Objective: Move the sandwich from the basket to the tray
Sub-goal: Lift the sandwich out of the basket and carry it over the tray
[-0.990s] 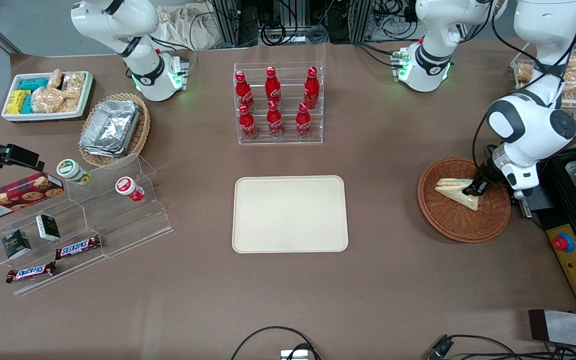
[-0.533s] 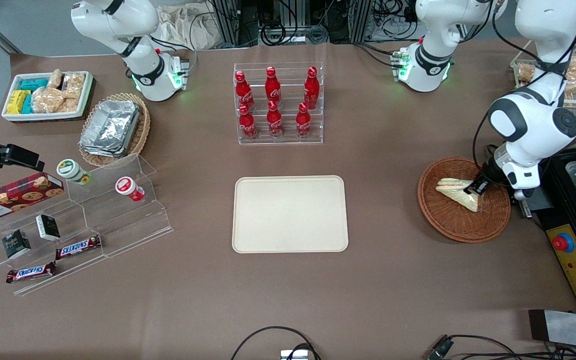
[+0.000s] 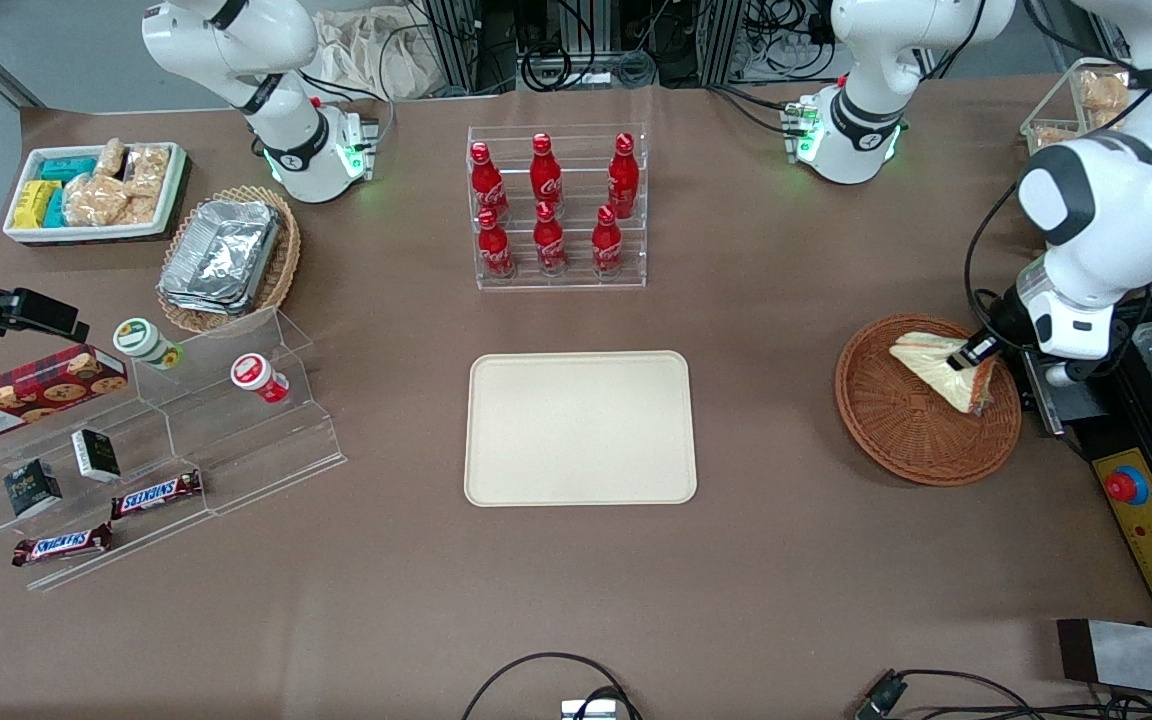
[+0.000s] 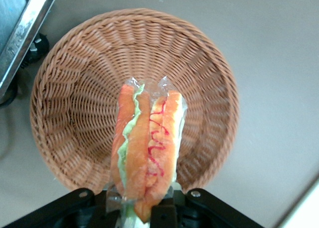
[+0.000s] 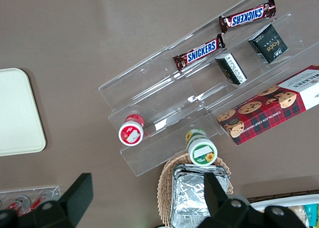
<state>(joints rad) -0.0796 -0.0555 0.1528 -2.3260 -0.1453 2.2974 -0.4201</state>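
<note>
Since a second ago the gripper [image 3: 976,352] has risen, clamped on the sandwich [image 3: 939,368] above the basket [image 3: 896,440]. Lift step; next carry to tray [image 3: 580,428].

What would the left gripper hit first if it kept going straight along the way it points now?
Probably the woven floor of the round reddish-brown wicker basket. The gripper, shut on the wrapped triangular sandwich, points down into it; the sandwich's tip would likely touch first, though the gap is unclear.
</note>
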